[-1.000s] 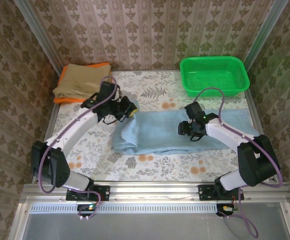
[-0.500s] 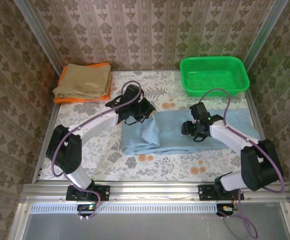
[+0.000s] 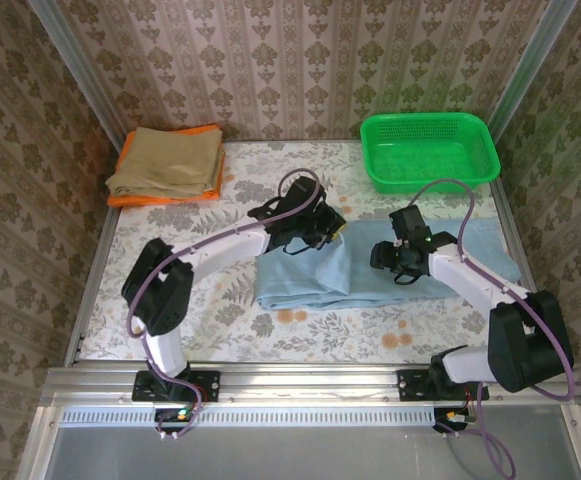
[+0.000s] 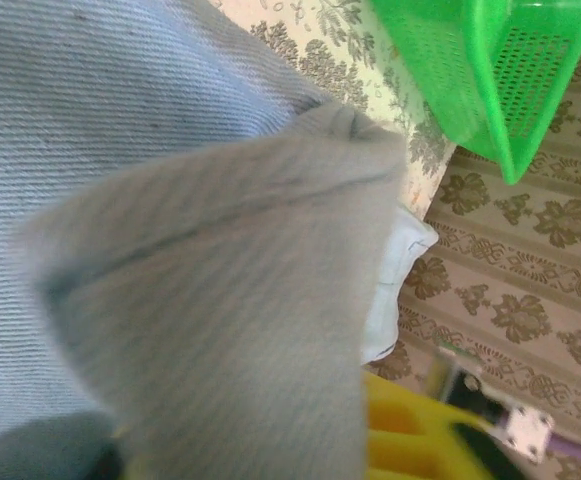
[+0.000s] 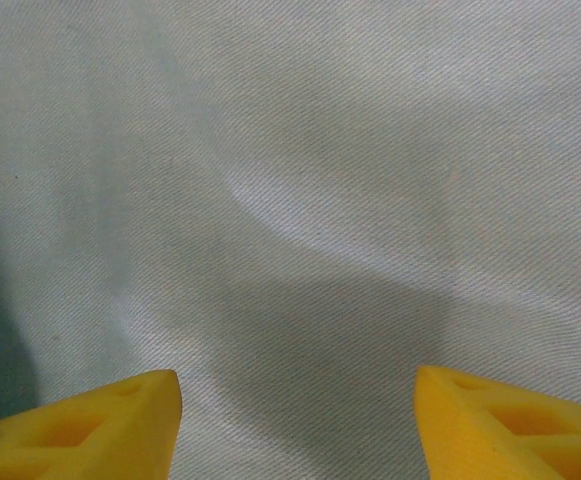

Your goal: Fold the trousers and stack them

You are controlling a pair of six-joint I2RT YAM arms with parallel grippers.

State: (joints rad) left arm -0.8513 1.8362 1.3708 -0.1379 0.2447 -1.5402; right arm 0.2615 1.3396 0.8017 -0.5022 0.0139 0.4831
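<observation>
Fold carried to centre frame.
Left fingers (image 4: 400, 435) have swept the sky-blue trousers (image 3: 300, 285) end rightward; they still grip it. Right fingers (image 5: 100, 425) wide over fabric.

Bright even light, soft shadows (left-wrist blur)

The trousers (image 5: 300, 180) are matt, finely ribbed cloth (twill, perhaps); the basket (image 3: 430, 150) at two o'clock is glossy perforated plastic.

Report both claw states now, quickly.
Left claw: nearly closed, holding a fold of the trousers.
Right claw: open, holding nothing, just above the trousers.
</observation>
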